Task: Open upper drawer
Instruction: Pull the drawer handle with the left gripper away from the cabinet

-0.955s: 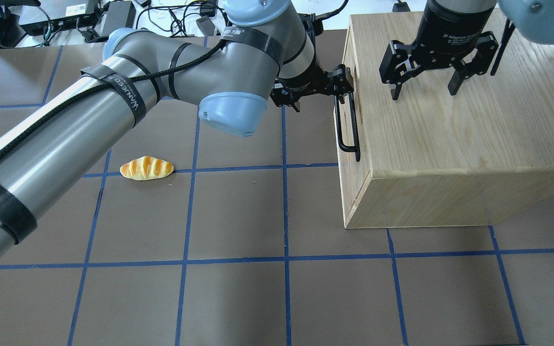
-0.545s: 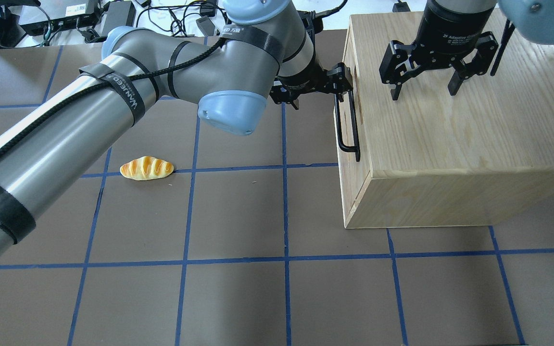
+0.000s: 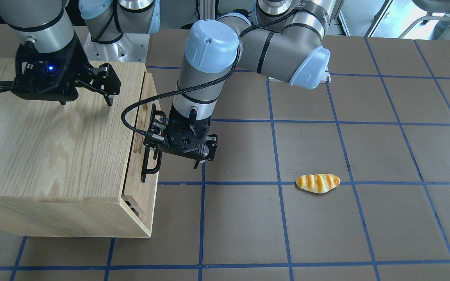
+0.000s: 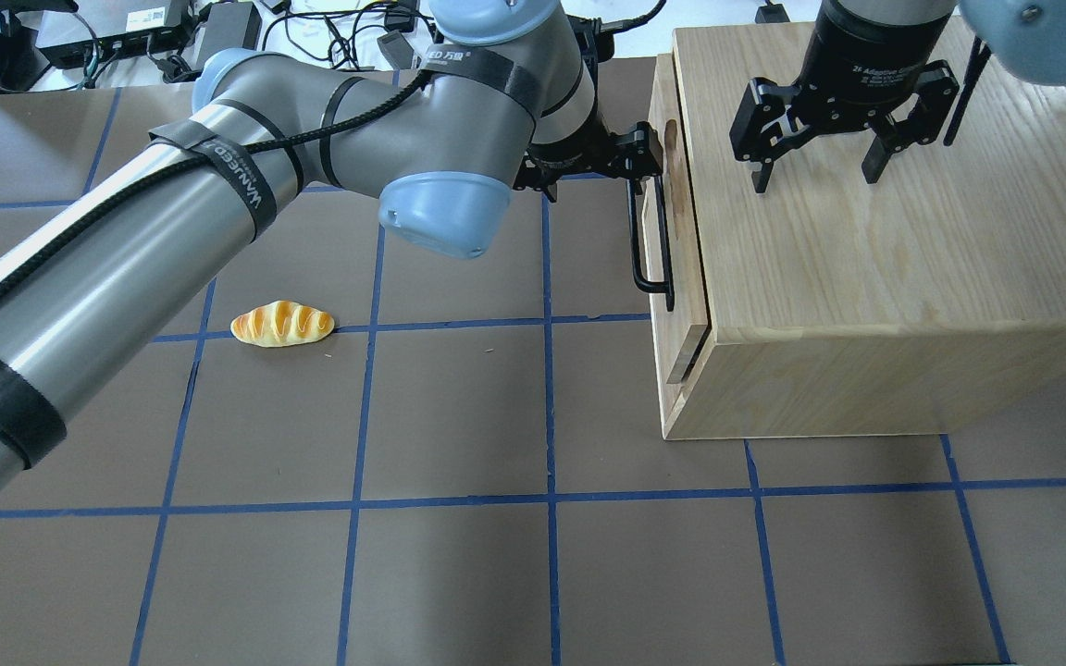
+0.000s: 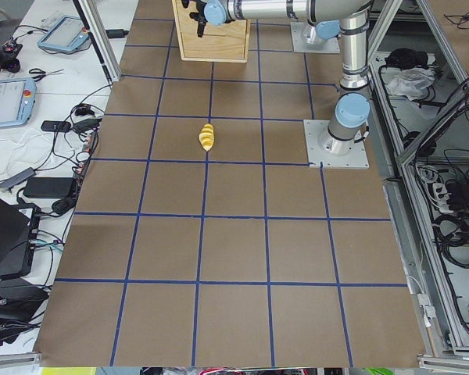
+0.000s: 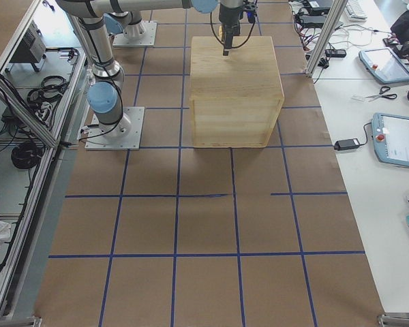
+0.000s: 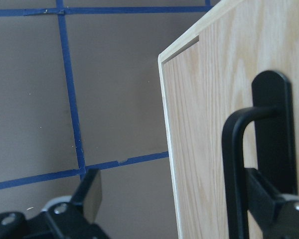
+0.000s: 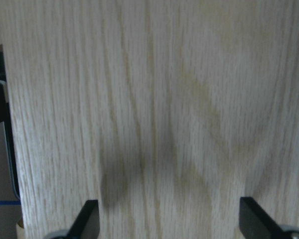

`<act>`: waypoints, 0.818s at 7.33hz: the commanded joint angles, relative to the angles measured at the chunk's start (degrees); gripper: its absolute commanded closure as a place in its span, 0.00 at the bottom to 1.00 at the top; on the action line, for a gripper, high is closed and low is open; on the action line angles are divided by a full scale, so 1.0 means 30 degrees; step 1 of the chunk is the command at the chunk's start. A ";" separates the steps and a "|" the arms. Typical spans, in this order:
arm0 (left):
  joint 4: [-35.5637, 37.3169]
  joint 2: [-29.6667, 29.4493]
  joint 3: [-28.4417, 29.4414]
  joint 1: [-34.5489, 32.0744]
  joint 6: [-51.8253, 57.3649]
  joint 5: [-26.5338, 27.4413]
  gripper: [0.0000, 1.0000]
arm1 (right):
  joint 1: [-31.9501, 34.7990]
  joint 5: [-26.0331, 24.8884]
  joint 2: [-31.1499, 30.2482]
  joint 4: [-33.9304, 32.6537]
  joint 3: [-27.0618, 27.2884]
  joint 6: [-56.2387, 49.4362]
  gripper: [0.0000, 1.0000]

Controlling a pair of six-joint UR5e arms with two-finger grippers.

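Note:
The upper drawer (image 4: pixel 681 324) is a light-oak front panel with a long black bar handle (image 4: pixel 634 240), and it stands a little way out of the oak cabinet (image 4: pixel 866 277). My left gripper (image 4: pixel 593 171) points down at the handle's far end. It is open, with one finger (image 7: pixel 271 149) hooked between the handle (image 7: pixel 234 174) and the drawer front (image 7: pixel 204 124), and the other finger (image 7: pixel 92 191) out over the mat. In the front view the gripper (image 3: pixel 176 154) is beside the handle (image 3: pixel 147 168). My right gripper (image 4: pixel 815 176) is open with its tips down at the cabinet top (image 8: pixel 154 99).
A toy bread roll (image 4: pixel 282 324) lies on the brown mat with blue tape lines, well to the left of the cabinet; it also shows in the front view (image 3: pixel 318 183). Cables and electronics lie past the mat's far edge.
The drawer front has slid out to the left by a small gap from the cabinet, and my left gripper has moved left with the handle. The right gripper has not moved.

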 commanded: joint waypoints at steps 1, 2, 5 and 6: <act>-0.0031 0.0008 0.0058 0.0051 0.0392 0.0252 0.00 | 0.0000 0.0000 0.0000 0.0000 0.0020 -0.0008 0.00; -0.0031 0.0008 0.0087 0.0080 0.0392 0.0252 0.00 | 0.0000 0.0000 0.0000 0.0000 -0.0009 -0.0009 0.00; -0.0177 -0.0022 0.0116 0.0285 0.0421 0.0691 0.00 | 0.0000 0.0000 0.0000 0.0000 -0.0009 -0.0008 0.00; -0.0207 -0.0022 0.0116 0.0286 0.0421 0.1155 0.00 | 0.0000 0.0000 0.0000 0.0000 -0.0009 -0.0009 0.00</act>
